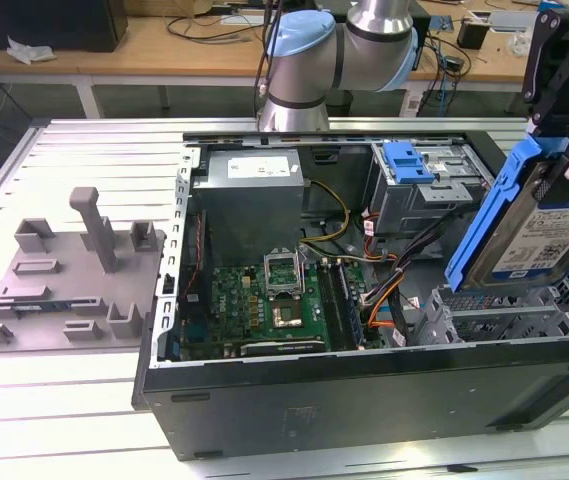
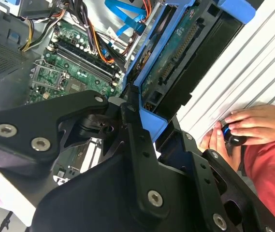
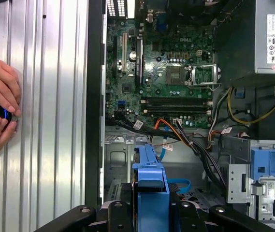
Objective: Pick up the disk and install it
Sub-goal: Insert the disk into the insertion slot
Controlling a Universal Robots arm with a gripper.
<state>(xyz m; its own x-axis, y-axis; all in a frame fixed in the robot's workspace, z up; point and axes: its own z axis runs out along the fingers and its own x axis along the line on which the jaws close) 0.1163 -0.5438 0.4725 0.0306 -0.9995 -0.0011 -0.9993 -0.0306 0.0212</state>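
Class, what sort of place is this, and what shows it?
Probably a robotics lab or workshop: a robot arm holds a disk above an open computer case on a slotted metal table, with cluttered workbenches behind.

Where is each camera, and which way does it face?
Exterior view: off the arm, looking down into the computer case; shows arm, tool holding the disk.
Second wrist view: on the wrist, looking past the tool at the motherboard.
First wrist view: on the wrist, looking straight into the case.
Both wrist views share disk, motherboard, a person's hands.

Label print on the disk (image 1: pixel 544 235) is illegible
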